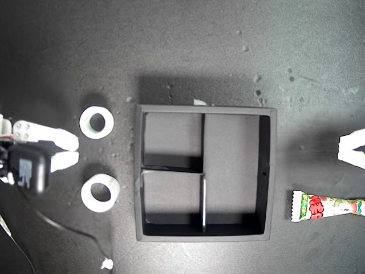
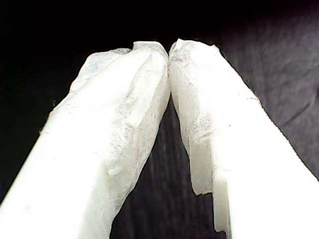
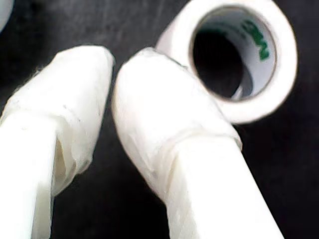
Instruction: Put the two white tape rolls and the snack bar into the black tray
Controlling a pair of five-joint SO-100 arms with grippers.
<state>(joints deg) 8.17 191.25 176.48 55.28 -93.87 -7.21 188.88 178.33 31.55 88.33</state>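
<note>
Near the middle of the dark desk [image 1: 228,51] sits the black tray [image 1: 138,171], seen from the exterior view. It has 2 small square parts and 1 long part, and nothing lies in them. Just off the tray's wall, on the exterior view's left, lie 2 white tape rolls flat on the desk: the first tape roll [image 1: 96,123] and the second tape roll [image 1: 100,193]. They are a little apart from each other. My second gripper [image 1: 73,151] points at the gap between the 2 rolls and touches neither. On the tray's other side, near its lower corner, lies the snack bar [image 1: 326,206], partly cut off by the picture's edge. My first gripper [image 1: 356,150] is above the bar, well apart from the tray.

From the first wrist view, my first gripper [image 2: 169,50] has its tips pressed together on nothing.

From the second wrist view, my second gripper [image 3: 113,67] is spread a little and holds nothing. 1 tape roll [image 3: 279,89] with green print inside lies just beside 1 finger.
</note>
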